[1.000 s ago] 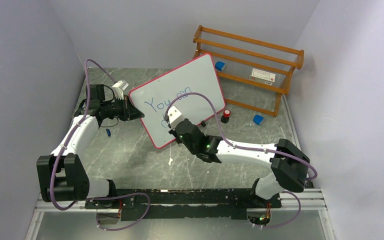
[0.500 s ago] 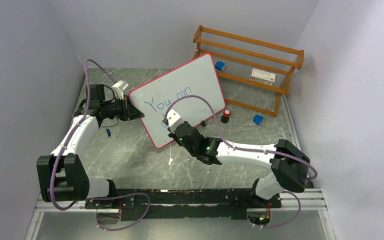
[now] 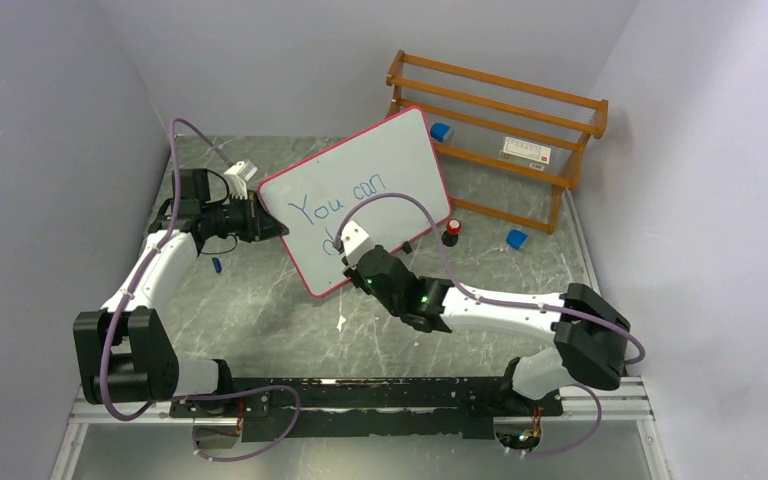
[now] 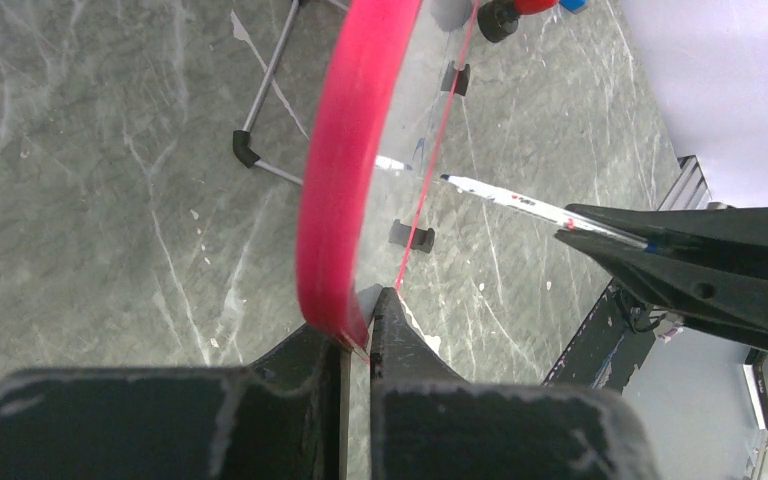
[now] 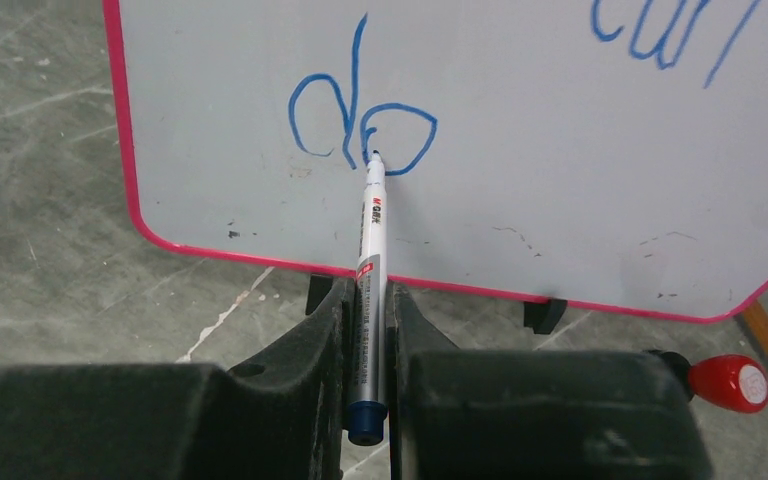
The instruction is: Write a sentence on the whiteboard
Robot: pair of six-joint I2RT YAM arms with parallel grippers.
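The whiteboard (image 3: 365, 190) stands tilted on small black feet, white with a pink-red frame (image 4: 345, 170). My left gripper (image 3: 278, 230) is shut on the frame at the board's left edge (image 4: 360, 335). The sentence (image 3: 345, 200) reads "You can" in blue, with "do" (image 5: 360, 125) on a second line below. My right gripper (image 5: 368, 300) is shut on a blue-capped marker (image 5: 370, 250) whose tip is just off the board at the "o". In the top view the right gripper (image 3: 345, 245) sits over the board's lower part and hides some of the writing.
A wooden rack (image 3: 500, 125) stands behind the board at the back right. A red-topped black cap (image 3: 451, 232) and a blue block (image 3: 516, 238) lie on the table to the right. A small blue piece (image 3: 217, 265) lies under the left arm.
The right gripper has drifted slightly right along the board's lower line with the marker. The left arm and the board have stayed still.
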